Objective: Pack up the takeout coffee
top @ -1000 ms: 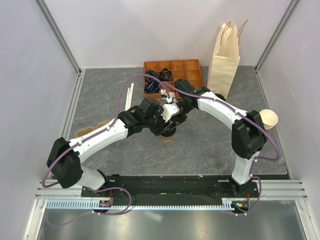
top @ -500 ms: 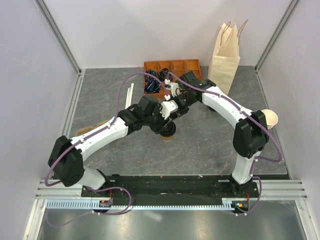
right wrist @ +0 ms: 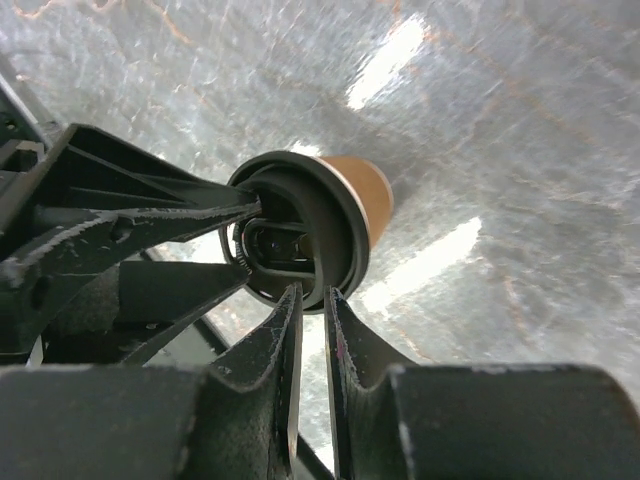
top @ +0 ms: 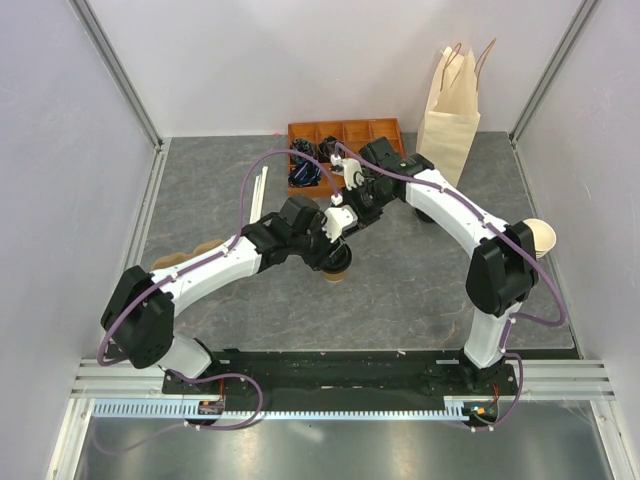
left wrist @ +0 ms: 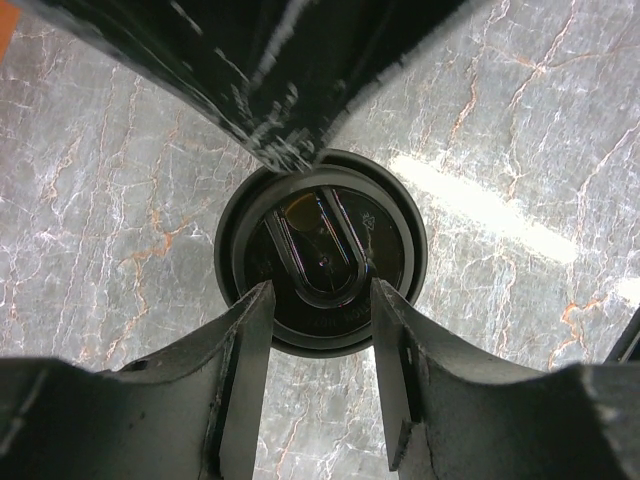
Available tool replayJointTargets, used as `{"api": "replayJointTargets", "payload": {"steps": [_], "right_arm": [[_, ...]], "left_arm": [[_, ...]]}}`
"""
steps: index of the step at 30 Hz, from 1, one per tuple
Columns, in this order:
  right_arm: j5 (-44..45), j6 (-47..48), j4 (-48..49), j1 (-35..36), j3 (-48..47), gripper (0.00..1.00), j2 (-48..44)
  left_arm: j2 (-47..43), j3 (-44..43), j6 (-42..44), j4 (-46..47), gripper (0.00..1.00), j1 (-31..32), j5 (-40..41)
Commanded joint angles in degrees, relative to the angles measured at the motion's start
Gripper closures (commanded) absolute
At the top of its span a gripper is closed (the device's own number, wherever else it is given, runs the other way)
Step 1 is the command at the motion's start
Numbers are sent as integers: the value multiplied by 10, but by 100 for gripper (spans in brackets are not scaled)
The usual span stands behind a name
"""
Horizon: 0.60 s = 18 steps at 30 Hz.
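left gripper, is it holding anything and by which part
The left gripper holds nothing; it is over the takeout coffee, fingers part open above the top of its black lid. The right gripper's narrow jaws sit at the lid rim.

Overhead view from behind the arms, both wrist views close on the takeout coffee (left wrist: 320, 262)

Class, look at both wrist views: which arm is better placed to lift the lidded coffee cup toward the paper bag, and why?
Probably the left. The left gripper is part open over the top of the cup's black lid, while the right gripper is nearly closed at the lid's rim. The paper bag stands far right.
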State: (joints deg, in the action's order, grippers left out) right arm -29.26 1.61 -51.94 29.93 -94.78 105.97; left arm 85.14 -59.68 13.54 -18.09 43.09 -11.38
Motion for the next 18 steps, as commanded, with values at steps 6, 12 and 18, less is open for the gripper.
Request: {"api": "replayJointTargets", "payload": {"steps": [6,12,18], "right_arm": [[29,19,-13,14,-46,78,-1],[13,12,12,18,12,78,15],[27,15,43,18,79,83,35]], "left_arm": [[9,2,0,2,50,-1,-13],[9,7,2,2,50,-1,-11],[11,12,3,1,50,-1,-11]]}}
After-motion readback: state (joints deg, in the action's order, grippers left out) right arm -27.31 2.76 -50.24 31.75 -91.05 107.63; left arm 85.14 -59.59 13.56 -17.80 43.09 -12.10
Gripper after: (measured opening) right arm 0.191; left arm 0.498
